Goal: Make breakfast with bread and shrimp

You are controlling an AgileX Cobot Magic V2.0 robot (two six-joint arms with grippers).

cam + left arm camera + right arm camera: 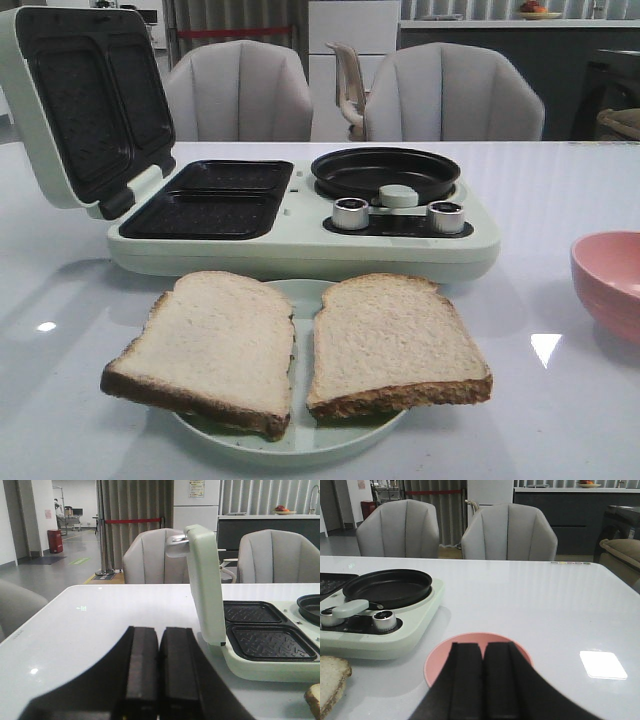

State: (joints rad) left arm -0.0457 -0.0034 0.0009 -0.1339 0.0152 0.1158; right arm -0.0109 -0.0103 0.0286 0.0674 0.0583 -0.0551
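Front view: two slices of bread [295, 348] lie side by side on a pale plate [300, 438], just in front of the open breakfast maker [300, 215]; sandwich plates [212, 198] to the left, round pan [385, 172] to the right; pink bowl [610, 283] at the right edge; no arm shows; shrimp not visible.

Left wrist view: left gripper [159, 670] has its fingers pressed together, holding nothing; a crust corner [314, 700] peeps in on the side of the maker; the raised lid [204, 580] stands ahead.

Right wrist view: right gripper [482, 680] likewise closed and empty, held level short of the pink bowl [440, 662]; bread edge [332, 680] lies toward the maker side; bowl's contents hidden.

Judgement: the bread sits between the arms, neither clearly nearer.
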